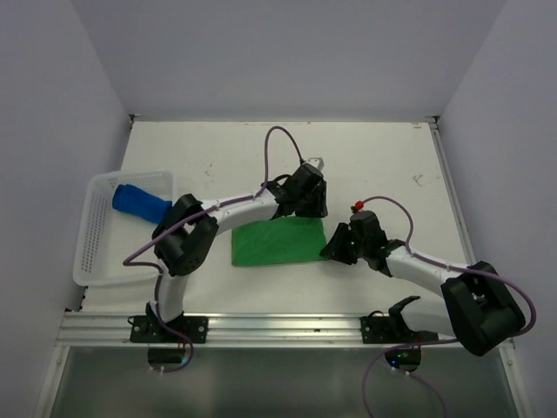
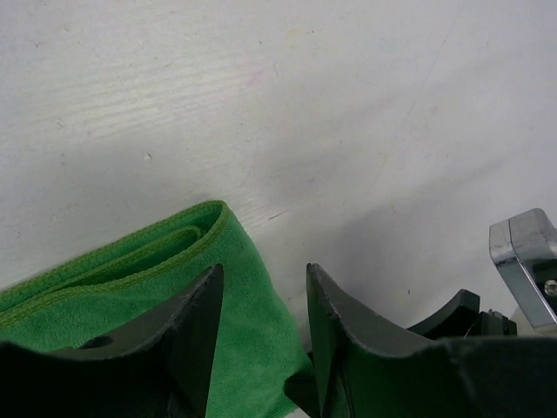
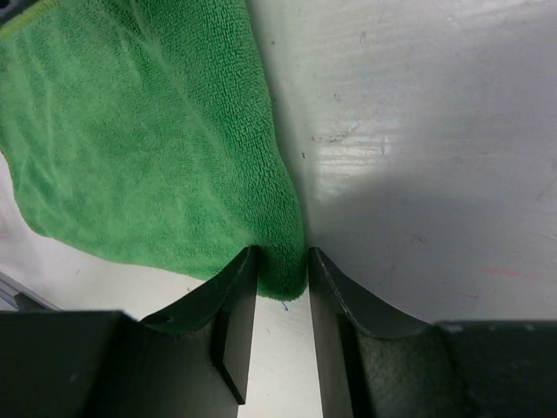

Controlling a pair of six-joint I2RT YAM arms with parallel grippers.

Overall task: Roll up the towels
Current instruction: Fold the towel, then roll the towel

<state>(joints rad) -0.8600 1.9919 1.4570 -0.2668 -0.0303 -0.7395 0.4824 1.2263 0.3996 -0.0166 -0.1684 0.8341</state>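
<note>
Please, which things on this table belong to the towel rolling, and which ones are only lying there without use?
For the job:
green towel, lying flat in the middle of the table
blue towel, which looks already rolled, lying in the basket

Only lying there:
white basket at the left side, which holds the blue towel

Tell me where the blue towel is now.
Top view, left side: the blue towel lies at the far end of the white basket.
</note>
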